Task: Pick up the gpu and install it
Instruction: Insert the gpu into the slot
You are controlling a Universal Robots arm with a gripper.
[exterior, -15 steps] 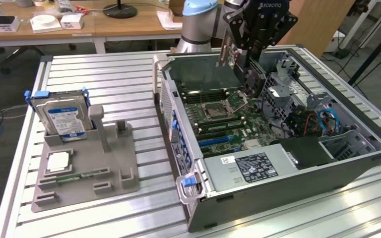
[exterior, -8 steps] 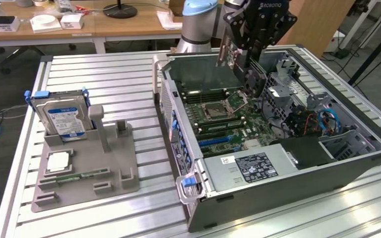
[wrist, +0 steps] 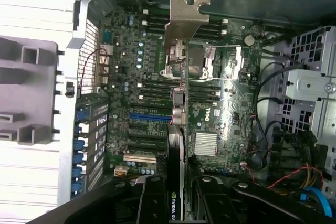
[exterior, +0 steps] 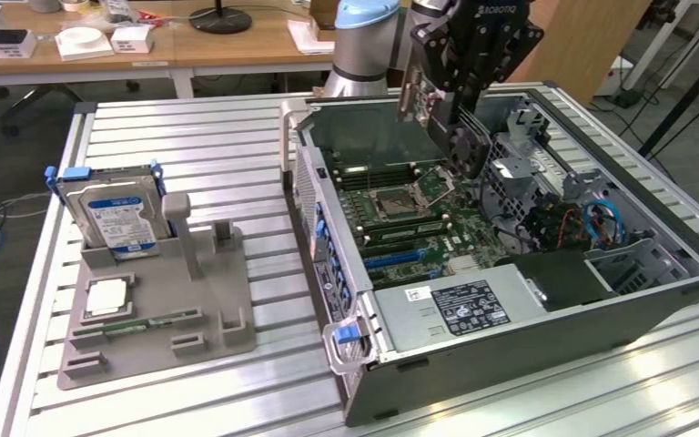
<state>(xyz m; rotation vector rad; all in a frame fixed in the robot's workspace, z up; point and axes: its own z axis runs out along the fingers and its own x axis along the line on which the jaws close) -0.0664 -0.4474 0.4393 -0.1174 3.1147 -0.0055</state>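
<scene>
Slatted aluminium table (exterior: 179, 137), office desks (exterior: 204, 45) behind at 11 o'clock of the exterior view. Open PC case (exterior: 544, 319) lies on its side across the middle and out to 4 o'clock, motherboard (exterior: 410, 209) facing up. Grey tray (exterior: 204, 300) sits at 8 o'clock, well apart from the case, with hard drive (exterior: 113, 214) standing upright in it and memory stick (exterior: 143, 322) lying flat near its front. Gripper (exterior: 450, 91) hangs at 12 o'clock over the far end of the case. The gpu (exterior: 465, 141) is in its grasp, on edge and a bit tilted, running down from the fingers into the case opening above the motherboard; its upper part stands clear of the case rim. Can't tell how close the lower edge is to the board. In the wrist view the gpu (wrist: 177, 129) runs edge-on straight out from between the fingers (wrist: 153, 203), black cooler end in the grip, silver bracket (wrist: 186, 17) at the far end over the board's socket area, blue slot (wrist: 149, 115) just beside the card's line. Fingers partly closed, clamped on the card's two faces; nothing else touched.
</scene>
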